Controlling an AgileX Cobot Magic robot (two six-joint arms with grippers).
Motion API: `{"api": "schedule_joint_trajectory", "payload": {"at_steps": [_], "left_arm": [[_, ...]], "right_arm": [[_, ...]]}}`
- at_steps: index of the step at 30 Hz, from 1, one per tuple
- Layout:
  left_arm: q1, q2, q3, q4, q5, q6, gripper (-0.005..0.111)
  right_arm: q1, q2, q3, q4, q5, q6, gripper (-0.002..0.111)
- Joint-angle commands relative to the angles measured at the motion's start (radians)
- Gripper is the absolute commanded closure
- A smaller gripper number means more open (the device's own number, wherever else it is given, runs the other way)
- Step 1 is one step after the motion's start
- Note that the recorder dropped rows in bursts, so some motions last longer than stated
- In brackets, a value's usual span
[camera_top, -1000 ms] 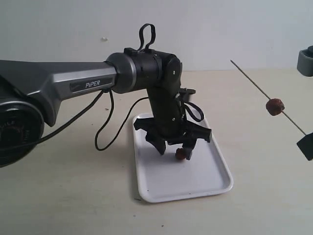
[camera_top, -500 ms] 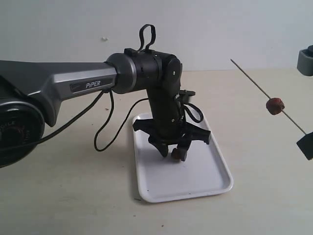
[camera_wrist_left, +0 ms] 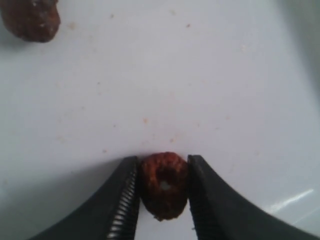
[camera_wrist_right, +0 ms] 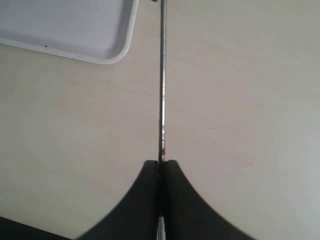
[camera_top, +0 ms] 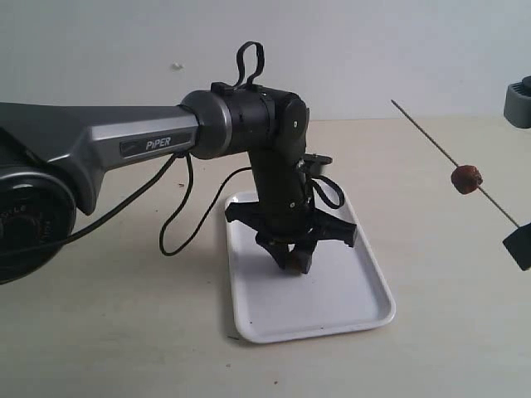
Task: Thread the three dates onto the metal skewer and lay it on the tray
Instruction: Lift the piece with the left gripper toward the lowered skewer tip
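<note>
**Left arm** (camera_top: pixel 149 141) reaches over the tray (camera_top: pixel 332 308), which lies flat on the table (camera_top: pixel 124 340). The tray stores the loose fruit and, by the task, will receive the finished skewer.

**Left gripper** (camera_top: pixel 293 261) points straight down at the tray floor. Its jaws are narrowed to a fruit's width and press the second date (camera_wrist_left: pixel 164 185) from both sides — a vertical approach suited to so small an object. The fruit still rests on the tray.

**Right gripper** (camera_wrist_right: pixel 161 170) is fully closed on the lower end of the metal skewer (camera_top: pixel 431 142). It holds the skewer in the air to the right of the tray, slanted with its free tip raised — presumably to present that tip for threading.

**First date** (camera_top: pixel 467 179) sits impaled partway along the rod.

**Third date** (camera_wrist_left: pixel 30 17) lies loose on the tray, well apart from the jaws.
</note>
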Motion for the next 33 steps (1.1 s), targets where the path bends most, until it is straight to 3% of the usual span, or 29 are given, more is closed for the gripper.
{"api": "schedule_joint_trajectory", "payload": {"at_steps": [1, 16, 22, 26, 30, 33], "left_arm": [[-0.005, 0.000, -0.004, 0.008, 0.010, 0.009, 0.074], [-0.005, 0.000, -0.004, 0.008, 0.010, 0.076, 0.076], [-0.005, -0.045, -0.004, 0.049, 0.042, 0.484, 0.076], [-0.005, -0.115, -0.004, 0.111, 0.102, 1.061, 0.076], [-0.003, -0.154, -0.004, 0.129, 0.078, 1.311, 0.076], [0.008, -0.157, -0.004, 0.127, 0.077, 1.398, 0.076]], "right_arm": [[0.002, -0.008, 0.001, -0.009, -0.015, 0.001, 0.108], [0.002, -0.008, 0.001, -0.009, -0.017, 0.001, 0.108], [0.002, -0.008, 0.001, -0.019, 0.028, 0.001, 0.108], [0.002, -0.008, 0.001, -0.030, 0.047, -0.011, 0.108], [0.002, -0.008, 0.001, 0.050, 0.047, -0.062, 0.108], [0.002, -0.008, 0.001, 0.086, 0.047, -0.078, 0.108]]}}
